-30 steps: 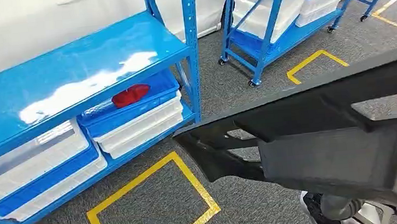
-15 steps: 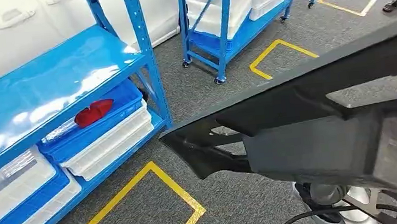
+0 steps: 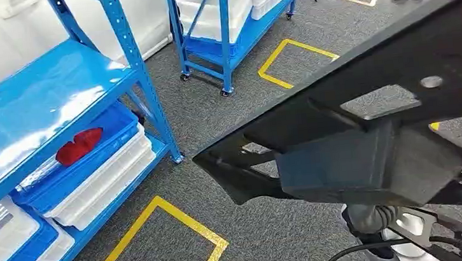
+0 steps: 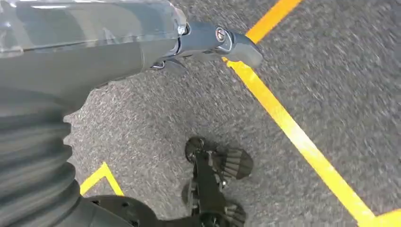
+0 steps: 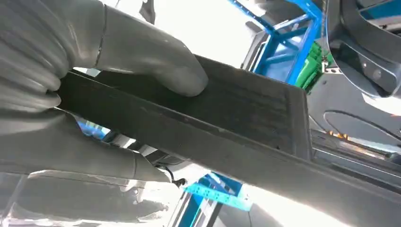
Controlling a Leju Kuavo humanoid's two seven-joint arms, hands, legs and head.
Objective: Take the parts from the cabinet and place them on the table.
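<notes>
I see the long black part [image 3: 371, 155] held up in front of the camera, its long axis running from upper right down to a pointed end at lower left, above the grey floor [image 3: 226, 105]. My right hand [image 5: 71, 90] grips it, thumb over its flat face. My left hand [image 4: 142, 42] hangs above the floor, open and empty. The blue rack [image 3: 40, 104] stands left.

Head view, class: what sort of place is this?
Probably a parts storeroom or factory logistics area: blue steel shelving holding plastic bins, a wheeled blue rack, and yellow floor markings on grey carpet.
</notes>
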